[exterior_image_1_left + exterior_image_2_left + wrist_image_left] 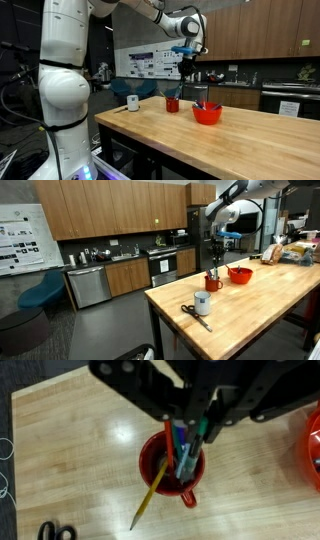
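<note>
A red cup [172, 468] holding several pens and a yellow pencil [150, 498] stands on the wooden table [80, 450]. My gripper [196, 422] hangs straight above the cup, coming in from the top of the wrist view. Its fingers are shut on a dark marker with a green band [198, 438], whose lower end reaches into the cup among the other pens. In both exterior views the gripper [187, 64] [217, 248] points down over the red cup [172, 104] [212, 282].
A red-orange bowl [207, 115] [240, 276] sits close beside the cup. A white mug [132, 102] [202, 303] and black scissors [195, 315] [55, 532] lie further along the table. Kitchen cabinets and counters stand behind.
</note>
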You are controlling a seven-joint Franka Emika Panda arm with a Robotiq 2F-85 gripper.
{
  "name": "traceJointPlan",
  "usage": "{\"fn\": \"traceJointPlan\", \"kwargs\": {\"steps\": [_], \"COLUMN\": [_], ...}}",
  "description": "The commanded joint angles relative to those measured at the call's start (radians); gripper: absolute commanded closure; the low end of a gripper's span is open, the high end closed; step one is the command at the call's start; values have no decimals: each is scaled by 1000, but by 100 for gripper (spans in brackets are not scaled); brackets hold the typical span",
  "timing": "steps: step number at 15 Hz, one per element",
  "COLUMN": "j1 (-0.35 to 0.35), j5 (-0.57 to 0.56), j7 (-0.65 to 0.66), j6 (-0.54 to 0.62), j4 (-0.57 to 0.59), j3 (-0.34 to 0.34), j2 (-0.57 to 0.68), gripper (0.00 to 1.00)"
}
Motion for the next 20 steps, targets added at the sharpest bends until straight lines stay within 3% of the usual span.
{"fn": "traceJointPlan", "kwargs": {"steps": [1, 9, 20], "j1": [-8, -26, -33], "j5": [-10, -44, -283], "j7": [-11, 20, 89], "j6": [-39, 7, 8], "j4": [47, 183, 212], "j3": [-17, -57, -97], "j2": [-28, 2, 39], "gripper": [97, 97, 97]}}
